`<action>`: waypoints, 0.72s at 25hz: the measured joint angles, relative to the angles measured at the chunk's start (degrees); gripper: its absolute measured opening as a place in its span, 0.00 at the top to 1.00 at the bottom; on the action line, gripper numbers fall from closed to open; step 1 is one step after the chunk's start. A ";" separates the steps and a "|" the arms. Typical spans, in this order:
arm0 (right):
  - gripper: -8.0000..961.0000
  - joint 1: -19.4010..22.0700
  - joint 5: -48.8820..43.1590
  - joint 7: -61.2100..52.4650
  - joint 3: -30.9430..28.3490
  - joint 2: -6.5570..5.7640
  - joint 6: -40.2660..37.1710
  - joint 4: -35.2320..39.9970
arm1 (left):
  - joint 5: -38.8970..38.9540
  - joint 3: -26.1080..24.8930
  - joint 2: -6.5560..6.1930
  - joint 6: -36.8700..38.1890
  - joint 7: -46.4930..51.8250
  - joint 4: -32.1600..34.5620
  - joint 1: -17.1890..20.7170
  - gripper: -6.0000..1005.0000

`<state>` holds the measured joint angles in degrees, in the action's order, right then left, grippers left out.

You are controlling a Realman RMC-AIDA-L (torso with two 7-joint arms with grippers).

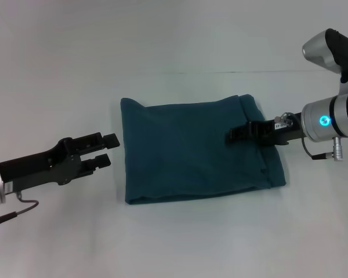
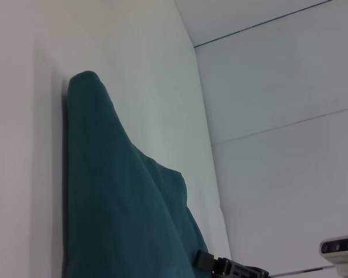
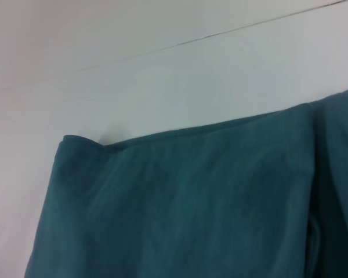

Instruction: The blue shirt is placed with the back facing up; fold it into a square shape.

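Note:
The blue shirt (image 1: 197, 150) lies folded into a rough rectangle in the middle of the white table, with no lettering showing. My left gripper (image 1: 107, 149) hovers open just off the shirt's left edge, nothing between its fingers. My right gripper (image 1: 236, 134) reaches in from the right and sits over the shirt's right part, low above the cloth. The left wrist view shows the shirt (image 2: 116, 202) from its left edge, with the right gripper (image 2: 229, 267) at its far side. In the right wrist view the shirt (image 3: 191, 202) fills the lower half.
The white table (image 1: 174, 243) stretches around the shirt on all sides. A thin seam (image 1: 220, 72) runs across the table behind the shirt. A loose fold of cloth stands along the shirt's right edge (image 1: 269, 168).

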<state>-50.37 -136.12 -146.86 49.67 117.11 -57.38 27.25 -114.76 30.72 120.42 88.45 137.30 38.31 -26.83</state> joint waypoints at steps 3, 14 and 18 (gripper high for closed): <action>0.35 0.01 0.00 -0.24 -0.01 -0.22 0.00 0.12 | 0.01 -0.03 -0.08 -0.24 -0.01 0.00 0.00 0.30; 0.81 0.01 0.00 -0.39 -0.81 -0.52 -0.52 0.52 | 0.10 -0.14 -0.10 -0.32 -0.02 0.02 -0.04 0.30; 0.85 0.01 -0.01 -0.42 -0.90 -0.60 -0.61 0.56 | 0.10 -0.14 -0.10 -0.31 -0.02 0.02 -0.04 0.30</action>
<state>-50.36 -136.13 -147.29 48.77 116.51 -57.99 27.81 -114.66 30.58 120.32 88.13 137.28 38.32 -26.86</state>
